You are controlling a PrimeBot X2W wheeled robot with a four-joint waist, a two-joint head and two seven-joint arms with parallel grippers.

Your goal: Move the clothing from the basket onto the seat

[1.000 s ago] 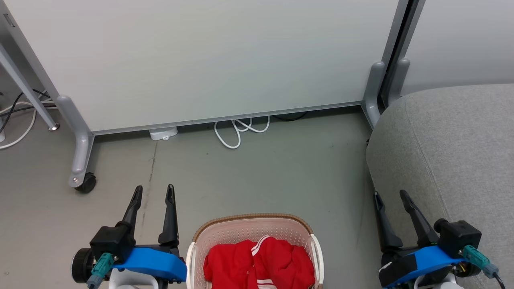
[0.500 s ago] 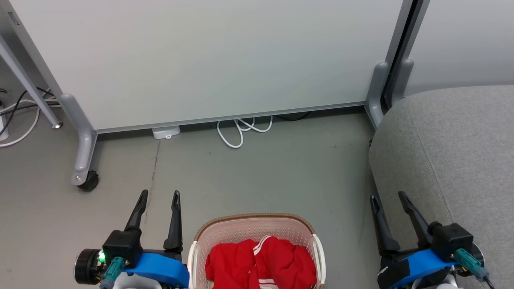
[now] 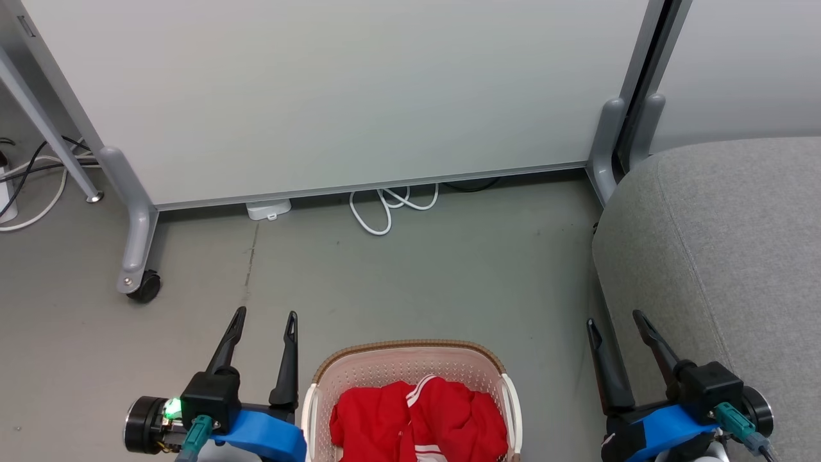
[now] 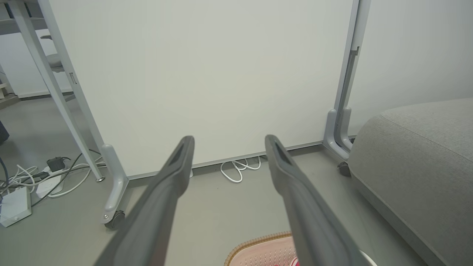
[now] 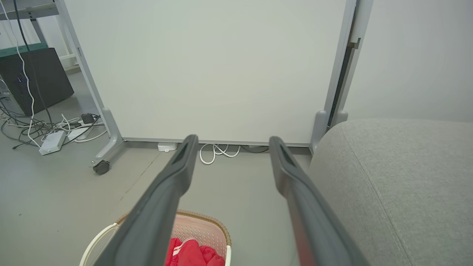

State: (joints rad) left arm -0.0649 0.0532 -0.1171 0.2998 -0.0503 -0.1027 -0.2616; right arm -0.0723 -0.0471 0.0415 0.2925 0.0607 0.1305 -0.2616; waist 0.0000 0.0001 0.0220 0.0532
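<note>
Both claws stand wide open and hold nothing: the left gripper (image 3: 266,314) hangs over bare floor (image 3: 417,276) just left of the basket (image 3: 404,347), its two dark fingers spread with only floor between them. The right gripper (image 3: 612,319) is spread about as far, at the left edge of the seat (image 3: 725,237). The head view does not settle whether its outer finger touches the cushion. The left wrist view shows the same broad gap between the left claw's fingers, and the right wrist view shows it for the right claw. There is one basket, at the bottom middle of the head view between the two grippers, and the clothing (image 3: 420,420) lies heaped inside it, red with white stripes. How many garments make up the heap cannot be told. There is one seat, to the right of the basket and apart from it, with a strip of floor between them. Beyond the basket's far rim the floor lies open up to a pale partition panel (image 3: 353,96), where a looped white cable (image 3: 385,209) lies at its foot. One caster wheel (image 3: 146,287) stands at its left leg, well away from the left claw.
</note>
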